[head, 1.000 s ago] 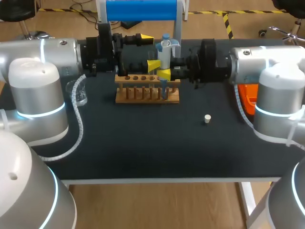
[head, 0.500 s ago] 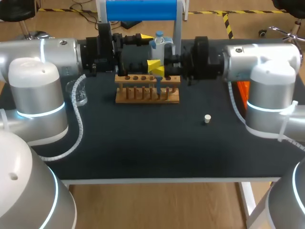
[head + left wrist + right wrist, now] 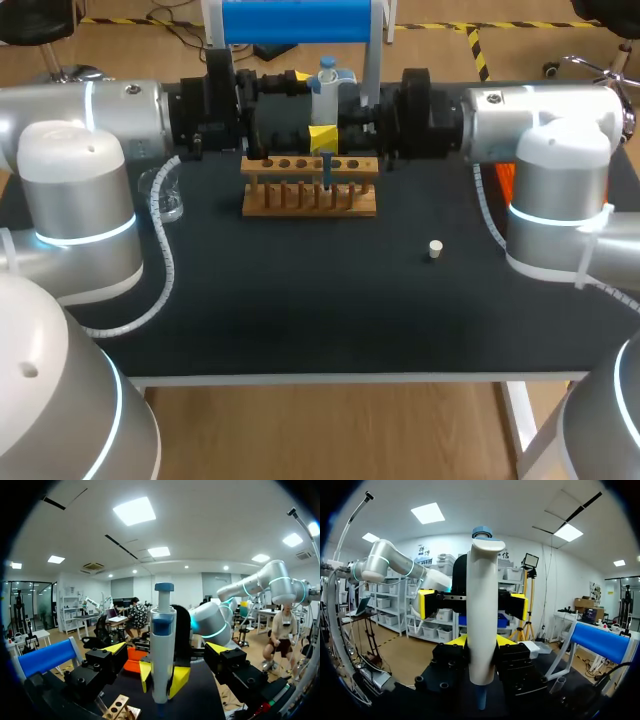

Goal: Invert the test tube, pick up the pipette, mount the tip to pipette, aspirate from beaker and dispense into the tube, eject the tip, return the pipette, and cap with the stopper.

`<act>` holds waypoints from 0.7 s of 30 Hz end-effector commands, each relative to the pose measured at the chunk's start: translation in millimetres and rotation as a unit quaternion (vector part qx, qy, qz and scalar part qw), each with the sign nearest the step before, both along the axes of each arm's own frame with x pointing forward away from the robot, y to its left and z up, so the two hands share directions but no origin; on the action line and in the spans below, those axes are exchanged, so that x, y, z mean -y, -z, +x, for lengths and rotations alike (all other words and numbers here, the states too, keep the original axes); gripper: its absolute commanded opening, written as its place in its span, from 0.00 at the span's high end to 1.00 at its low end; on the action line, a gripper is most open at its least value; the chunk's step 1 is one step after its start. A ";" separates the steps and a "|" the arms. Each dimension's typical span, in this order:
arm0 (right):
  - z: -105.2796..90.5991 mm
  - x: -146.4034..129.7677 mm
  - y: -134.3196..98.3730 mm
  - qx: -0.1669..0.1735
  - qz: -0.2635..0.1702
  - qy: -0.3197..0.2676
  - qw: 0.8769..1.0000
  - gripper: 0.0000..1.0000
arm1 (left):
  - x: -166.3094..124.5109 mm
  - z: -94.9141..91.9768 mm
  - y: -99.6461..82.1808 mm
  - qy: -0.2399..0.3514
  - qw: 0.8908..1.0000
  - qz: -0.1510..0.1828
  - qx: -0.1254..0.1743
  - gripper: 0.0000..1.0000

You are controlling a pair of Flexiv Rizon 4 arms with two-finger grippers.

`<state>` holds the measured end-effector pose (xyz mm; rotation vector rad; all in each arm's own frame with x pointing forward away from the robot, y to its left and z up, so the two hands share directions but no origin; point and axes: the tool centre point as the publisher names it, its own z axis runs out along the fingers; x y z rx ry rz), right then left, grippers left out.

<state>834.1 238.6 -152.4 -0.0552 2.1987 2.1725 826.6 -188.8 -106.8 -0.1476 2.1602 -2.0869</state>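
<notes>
The pipette [image 3: 326,88] has been carried leftward along the rack [image 3: 310,200] and is now held upright above its middle, clamped between the fingers of the right gripper [image 3: 323,138]. Its blue lower end appears to reach the rack's top bar. The left gripper [image 3: 166,648] is spread wide, with the pipette untouched just ahead of its fingers.

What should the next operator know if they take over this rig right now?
Right gripper: shut on the pipette, upright over the wooden rack.
Left gripper: open, fingers flanking the pipette without touching.
Beaker near the table's left side; stopper loose on the table.
Done: pipette picked up, blue tip seemingly mounted.
Left: at least ejecting, returning the pipette, capping; liquid transfer cannot be judged.
</notes>
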 end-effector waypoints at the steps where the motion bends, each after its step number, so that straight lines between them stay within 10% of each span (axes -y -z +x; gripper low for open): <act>1: 0.3 -4.0 1.7 0.000 0.002 0.005 1.000 1.00 | 0.9 0.5 0.9 0.000 1.000 -0.001 0.001 0.07; 5: 0.8 -4.3 3.7 -0.001 0.003 0.010 1.000 1.00 | 0.9 0.5 0.9 0.000 1.000 -0.001 0.001 0.33; 13: 1.9 -4.6 4.0 -0.005 0.007 0.016 1.000 1.00 | 0.9 0.5 0.9 0.000 1.000 -0.001 0.001 0.41; 17: 2.0 -5.7 2.8 -0.006 0.010 0.017 1.000 1.00 | 0.9 0.5 0.9 0.000 1.000 -0.001 0.001 1.00; 21: 2.0 -6.6 2.2 -0.005 0.010 0.017 1.000 1.00 | 0.9 0.5 0.9 0.000 1.000 -0.001 0.001 1.00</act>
